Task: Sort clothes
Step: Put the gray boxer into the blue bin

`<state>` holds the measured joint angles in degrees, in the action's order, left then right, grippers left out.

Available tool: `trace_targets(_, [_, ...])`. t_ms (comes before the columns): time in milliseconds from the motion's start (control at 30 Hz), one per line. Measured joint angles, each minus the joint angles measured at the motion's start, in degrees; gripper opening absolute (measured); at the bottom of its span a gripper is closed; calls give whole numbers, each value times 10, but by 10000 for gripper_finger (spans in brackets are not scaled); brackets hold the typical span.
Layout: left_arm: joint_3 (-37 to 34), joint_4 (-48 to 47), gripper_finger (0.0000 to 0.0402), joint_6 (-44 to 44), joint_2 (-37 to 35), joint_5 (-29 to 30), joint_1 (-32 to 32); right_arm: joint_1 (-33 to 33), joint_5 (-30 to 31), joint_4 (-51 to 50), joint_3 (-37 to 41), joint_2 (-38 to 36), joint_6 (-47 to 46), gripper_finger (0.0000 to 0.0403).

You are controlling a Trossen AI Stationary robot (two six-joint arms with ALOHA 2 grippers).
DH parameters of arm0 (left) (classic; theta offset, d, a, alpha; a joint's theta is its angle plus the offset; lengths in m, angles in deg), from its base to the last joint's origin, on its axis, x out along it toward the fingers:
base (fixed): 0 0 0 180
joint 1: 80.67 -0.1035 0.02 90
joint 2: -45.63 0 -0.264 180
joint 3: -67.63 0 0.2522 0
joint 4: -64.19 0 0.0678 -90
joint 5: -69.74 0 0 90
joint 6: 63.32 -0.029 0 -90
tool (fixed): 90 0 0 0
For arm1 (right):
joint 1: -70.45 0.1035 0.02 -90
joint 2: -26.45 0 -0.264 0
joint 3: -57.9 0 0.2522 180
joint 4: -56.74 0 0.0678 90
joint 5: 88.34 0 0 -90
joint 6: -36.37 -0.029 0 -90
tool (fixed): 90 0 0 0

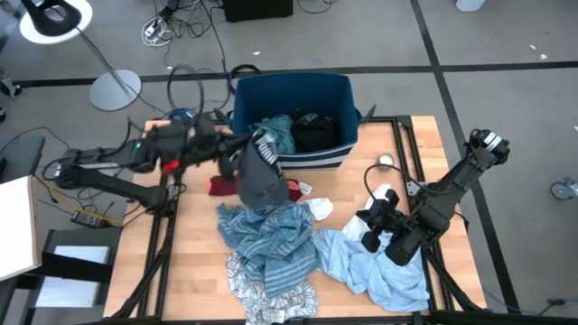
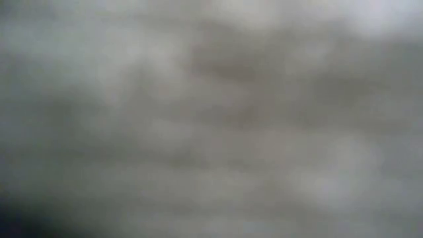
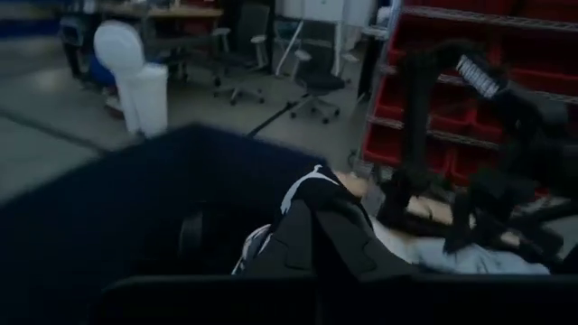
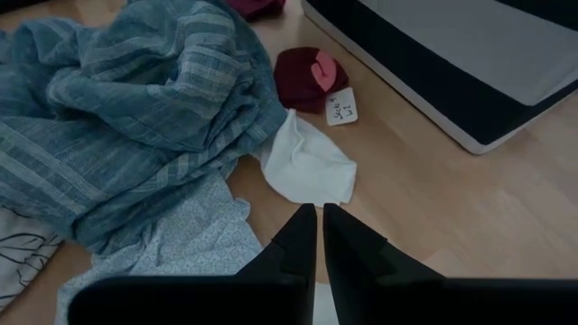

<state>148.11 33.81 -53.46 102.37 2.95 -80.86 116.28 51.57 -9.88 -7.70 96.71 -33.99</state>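
Note:
My left gripper (image 1: 237,150) is shut on a dark grey garment with white trim (image 1: 262,176), held just in front of the dark blue bin (image 1: 293,86); the garment also shows in the left wrist view (image 3: 316,226). Teal (image 1: 275,131) and black (image 1: 314,128) clothes lie in the bin. On the table lie a blue-striped garment (image 1: 266,235), a pale blue one (image 1: 375,266), a leaf print (image 1: 271,291), a small white piece (image 4: 307,162) and a red one (image 4: 307,72). My right gripper (image 4: 319,221) is shut and empty, beside the white piece. My left gripper holds the dark grey garment by its upper end (image 1: 251,149), coming level from the table's left side. The garment hangs below the fingers, with its lower end (image 1: 266,194) down near the red pieces. The fingers show, closed on the cloth.
The bin stands at the table's far edge with its near wall (image 4: 433,108) close to the clothes. A second red piece (image 1: 221,187) lies under my left arm. The low view shows only a grey blur. Bare wood (image 4: 433,208) lies between the pile and the bin.

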Motion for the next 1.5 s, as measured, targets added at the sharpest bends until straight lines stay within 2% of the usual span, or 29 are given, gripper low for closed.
trace_targets(233, [227, -12, 0, -81, 176, -121, -96, -1, 0, -1, 0, 0, 5, 24])
trace_targets(433, [416, -59, 0, -98, 306, -149, -159, 2, 0, 1, 0, 0, -1, 23])
trace_targets(600, [514, -87, 0, -94, 378, -197, -202, 8, -1, 1, 0, 0, -1, 24])
trace_targets(733, [529, -106, 8, -91, 405, -222, -215, 12, 0, 0, 0, 0, 0, 23])
trace_targets(933, [528, -167, 50, -64, 431, -224, -221, 12, 0, 2, 1, 0, 0, 24])
trace_targets(1233, [528, -268, 117, -54, 414, -224, -230, 12, -1, 3, 24, 0, -16, 24])
trace_targets(1500, [538, -429, 125, -49, 404, -224, -231, 12, -1, 6, 24, 0, -16, 23])
